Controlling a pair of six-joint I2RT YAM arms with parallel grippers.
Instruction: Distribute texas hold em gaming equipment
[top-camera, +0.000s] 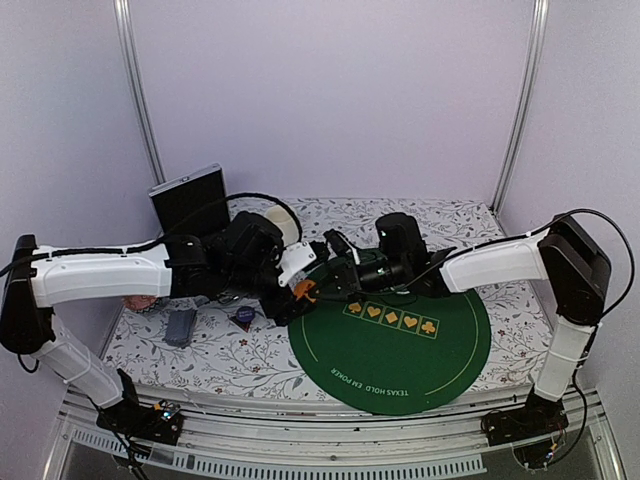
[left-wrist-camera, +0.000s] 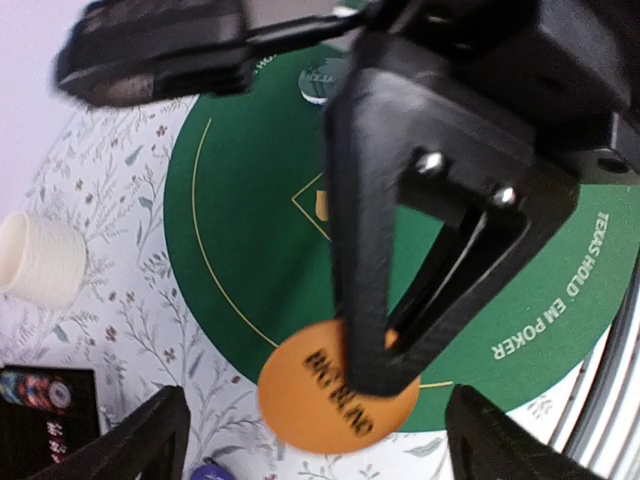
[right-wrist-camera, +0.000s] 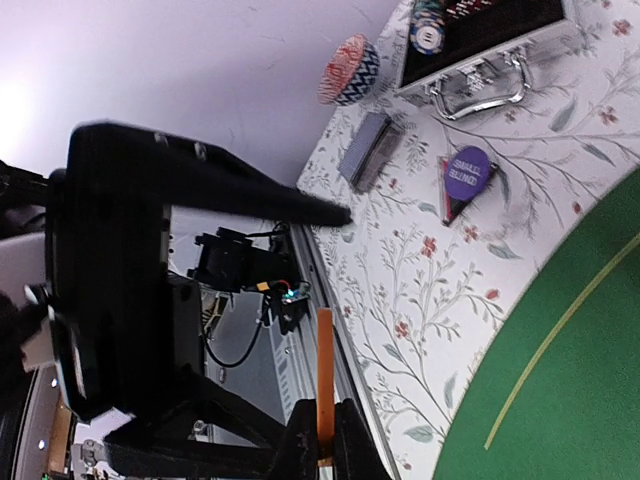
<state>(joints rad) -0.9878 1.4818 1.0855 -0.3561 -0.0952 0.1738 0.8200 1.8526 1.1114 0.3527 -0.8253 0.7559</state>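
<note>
Right tool (right-wrist-camera: 325, 440) clenched on orange disc (left-wrist-camera: 335, 400); left tool (left-wrist-camera: 320, 440) released beside it. Mug (left-wrist-camera: 40, 260), case (right-wrist-camera: 520, 45) nearby.

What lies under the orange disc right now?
Beneath the orange disc, pinched by the right tool, the edge of the green mat and the floral cloth show. The disc covers the spot directly below; it does not touch.

Orange disc (left-wrist-camera: 338, 400), lettered BIG BLIND, pinched at its edge over the mat (left-wrist-camera: 250, 250) rim; grey cards (top-camera: 181, 326) stacked flat, well apart.
</note>
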